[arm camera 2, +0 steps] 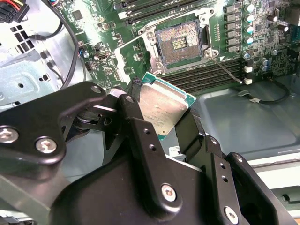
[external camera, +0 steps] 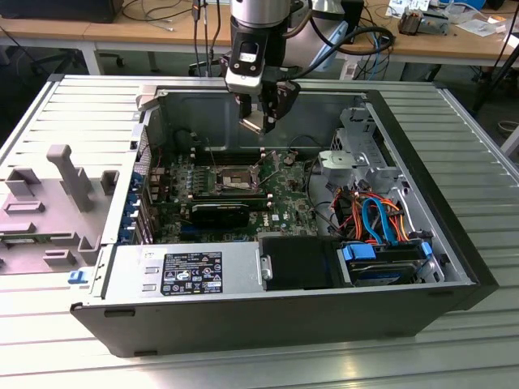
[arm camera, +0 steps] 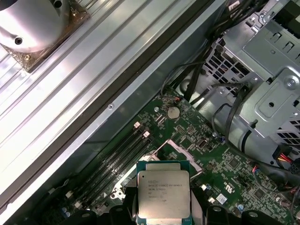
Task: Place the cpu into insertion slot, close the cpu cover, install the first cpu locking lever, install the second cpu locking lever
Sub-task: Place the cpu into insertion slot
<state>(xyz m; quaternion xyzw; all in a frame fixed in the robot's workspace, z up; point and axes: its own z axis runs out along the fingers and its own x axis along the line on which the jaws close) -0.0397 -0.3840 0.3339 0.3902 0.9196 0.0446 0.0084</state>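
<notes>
My gripper (external camera: 261, 121) hangs above the green motherboard inside the open computer case (external camera: 422, 243), shut on the cpu (external camera: 255, 122). The cpu (arm camera 2: 161, 108) is a small silver-topped square chip, pinched by its edges between the black fingers (arm camera 2: 136, 112); the first wrist view shows its top face (arm camera: 163, 197). The insertion slot (external camera: 235, 177) lies below and apart from the chip, its dark pin field (arm camera 2: 180, 41) uncovered. The cpu cover (arm camera 2: 121, 64) is swung up beside the socket. One thin locking lever (arm camera 2: 227, 70) sticks out free over the memory slots.
A metal drive cage (external camera: 357, 158) and a bundle of blue and orange cables (external camera: 377, 219) fill the case at the exterior view's right. The power supply (external camera: 190, 271) sits along the near wall. A grey plastic fixture (external camera: 65, 194) lies on the table outside the case.
</notes>
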